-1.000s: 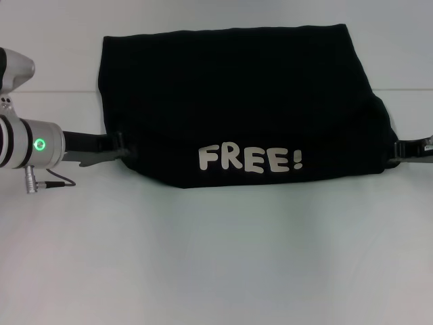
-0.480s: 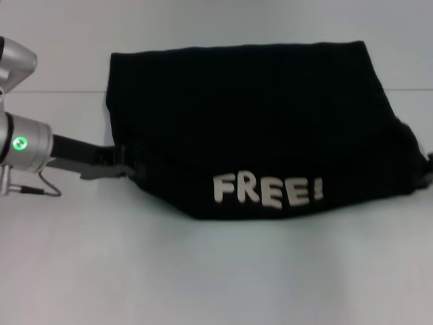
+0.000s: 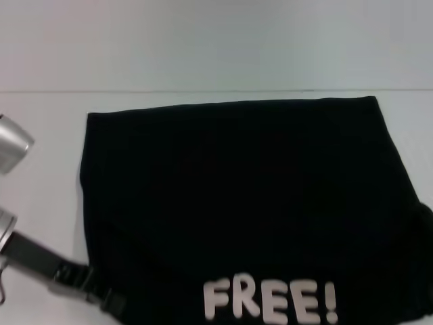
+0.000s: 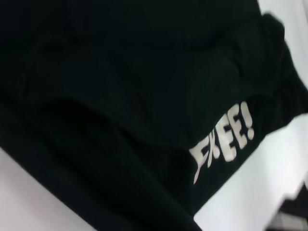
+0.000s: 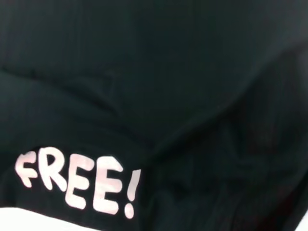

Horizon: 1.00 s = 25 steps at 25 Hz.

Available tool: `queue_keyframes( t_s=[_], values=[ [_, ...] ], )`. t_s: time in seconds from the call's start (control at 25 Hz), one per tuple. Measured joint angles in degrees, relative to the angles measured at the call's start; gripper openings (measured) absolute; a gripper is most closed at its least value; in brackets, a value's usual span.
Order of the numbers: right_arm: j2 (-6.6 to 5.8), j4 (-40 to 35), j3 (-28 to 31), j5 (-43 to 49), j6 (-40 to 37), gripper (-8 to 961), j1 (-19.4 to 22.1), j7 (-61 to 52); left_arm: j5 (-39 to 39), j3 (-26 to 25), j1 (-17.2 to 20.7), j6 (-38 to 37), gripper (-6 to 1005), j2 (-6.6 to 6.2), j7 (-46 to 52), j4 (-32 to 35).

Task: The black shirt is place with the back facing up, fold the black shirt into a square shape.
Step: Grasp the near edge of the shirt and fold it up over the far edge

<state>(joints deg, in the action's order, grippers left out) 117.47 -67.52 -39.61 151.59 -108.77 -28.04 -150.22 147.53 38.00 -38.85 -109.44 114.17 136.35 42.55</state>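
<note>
Shirt: the large black soft cloth shirt (image 3: 237,203) is spread over the white table (image 3: 203,47) and fills most of the head view, from the middle of the picture down past its lower edge.
Print: white block letters reading "FREE!" (image 3: 269,301) show on the near flap of the cloth, at the lower edge of the head view; the same letters show in the left wrist view (image 4: 224,142) and the right wrist view (image 5: 77,185).
Lay of the cloth: the far edge runs almost straight across; a folded layer lies over the near part, with soft creases beside the letters.
Left tool: the black left tool (image 3: 111,301) touches the shirt's near left edge, its silver arm (image 3: 10,145) at the left rim; its fingers are together.
Right tool: not seen in any view.
</note>
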Motion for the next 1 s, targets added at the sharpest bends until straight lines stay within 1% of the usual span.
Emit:
queue_keyframes(
  t_s=[0.08,0.2,0.32,0.4,0.48,0.52,0.6,0.64,0.72,0.8,0.92,1.0],
  values=[
    [0.16,-1.06,1.27,0.0,-2.21,52,1.39,0.61,1.29,-0.12,0.94,-1.94,0,0.44,-0.63,0.92],
    [0.16,-1.72,3.53,-0.06,-3.82,52,2.64,1.38,1.91,-0.59,1.4,-2.42,0,0.51,-0.71,1.62],
    [0.2,-1.41,5.24,-0.13,-4.32,52,2.73,2.74,1.9,-1.89,1.15,-2.58,0,0.27,-0.82,1.77],
    [0.22,-1.32,5.96,-0.22,-4.44,52,2.45,3.36,1.32,-3.64,0.62,-2.82,0,-0.08,-1.07,1.82],
    [-0.26,-1.44,7.37,-1.4,-4.62,52,1.97,3.8,0.1,-6.44,0.07,-3.4,0,-0.68,-1.34,1.85],
    [-0.83,-1.43,8.23,-2.66,-4.62,52,1.73,3.95,-0.94,-8.62,-0.36,-3.74,0,-1.29,-1.37,1.85],
    [-2.73,-0.58,10.2,-6.64,-4.49,52,1.02,4.23,-2.1,-11.8,-1.17,-3.77,0,-2.07,-1.05,1.75],
    [-4.01,0.41,11.1,-8.57,-4.2,52,0.52,4.27,-2.72,-14.08,-1.94,-3.12,0,-2.7,-0.5,1.6],
    [-6.52,2.78,12.83,-11.57,-2.35,52,-0.94,4.3,-3.24,-17.05,-3.29,-0.97,0,-3.55,0.51,1.23],
    [-9.0,6.32,14.27,-12.89,1.49,51,-2.82,4.22,-3.8,-18.56,-4.89,4.08,0,-4.23,2.33,0.16],
    [-11.29,12.9,15.09,-13.19,10.39,51,-5.93,3.93,-4.04,-18.23,-6.91,13.09,0,-4.55,5.07,-1.88],
    [-12.19,18.5,14.66,-13.07,18.09,51,-8.48,3.95,-4.02,-17.73,-8.11,19.23,0,-4.52,6.1,-3.79]
  ],
)
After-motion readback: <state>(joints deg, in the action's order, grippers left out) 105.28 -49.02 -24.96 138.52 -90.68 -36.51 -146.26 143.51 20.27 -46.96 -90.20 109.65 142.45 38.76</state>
